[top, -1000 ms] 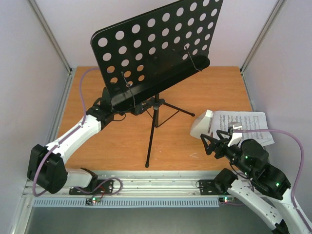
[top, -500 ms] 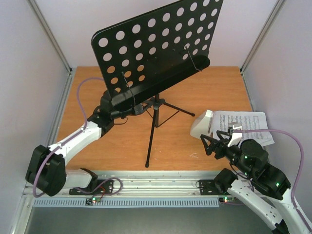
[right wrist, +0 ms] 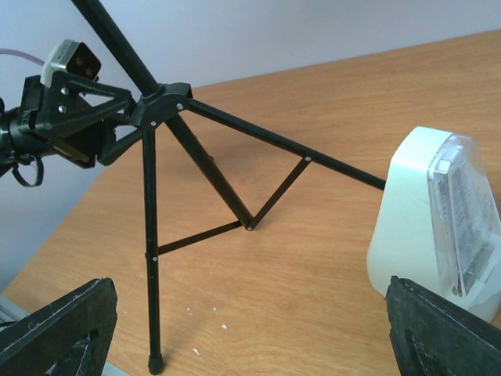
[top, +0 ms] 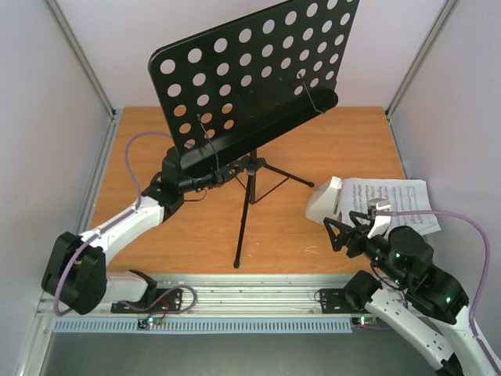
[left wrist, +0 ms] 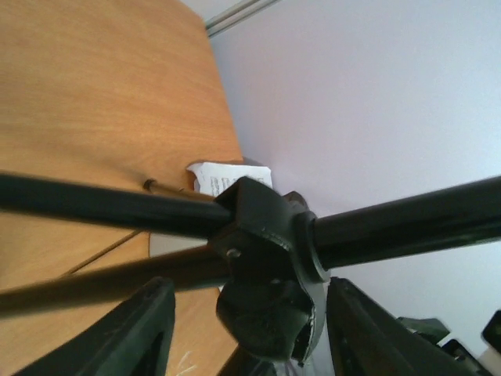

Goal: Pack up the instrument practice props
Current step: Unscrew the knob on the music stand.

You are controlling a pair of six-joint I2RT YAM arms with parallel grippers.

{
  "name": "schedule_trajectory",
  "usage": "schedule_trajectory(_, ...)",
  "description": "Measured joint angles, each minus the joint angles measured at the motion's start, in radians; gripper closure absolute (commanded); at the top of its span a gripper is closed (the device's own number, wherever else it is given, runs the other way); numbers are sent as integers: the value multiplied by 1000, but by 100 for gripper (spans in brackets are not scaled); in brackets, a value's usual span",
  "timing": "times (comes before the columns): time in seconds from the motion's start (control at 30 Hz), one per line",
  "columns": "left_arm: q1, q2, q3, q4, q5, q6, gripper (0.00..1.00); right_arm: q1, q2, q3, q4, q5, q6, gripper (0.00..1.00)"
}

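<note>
From above: tall black music stand (top: 250, 78) upright at mid-table. Matte metal desk punched with round holes and tilted back, thin tubular legs splayed below. Left gripper (top: 213, 178) reaching in under the desk toward the tripod hub (top: 249, 166). Right gripper (top: 340, 233) spread wide and empty, just beside the small white pyramid-shaped metronome (top: 325, 200). Printed sheet of music (top: 391, 200) flat on the wooden table (top: 337, 141), on the metronome's far side.

From the left wrist: fingers (left wrist: 141, 329) apart, straddling the chunky moulded hub, not clamped on it. Smooth round tubes running out either side. Small white shape beyond, possibly the sheet.

From the right wrist: smooth plastic metronome close ahead to the right, with a clear front window. Slender braced legs standing on bare wood grain.

Judged: stand-folding step in hand, nothing packed yet. Next calls for a firm clamp at the hub and steadying against tipping.
</note>
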Motion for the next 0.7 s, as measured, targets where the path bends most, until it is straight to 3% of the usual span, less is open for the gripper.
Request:
schedule_trajectory(0.1,0,-36,38,-152,-43,75,31,0,0,0,0,0,1,5)
schedule_trajectory(0.3,1,-171,84,-317,-151,321,32,0,0,0,0,0,1,5)
schedule_trajectory(0.47,0,-225,66,-285,-122,549,37,0,0,0,0,-1,1,5)
schedule_trajectory(0.7,0,-197,16,-253,-55,820,35,0,0,0,0,-5,2,5)
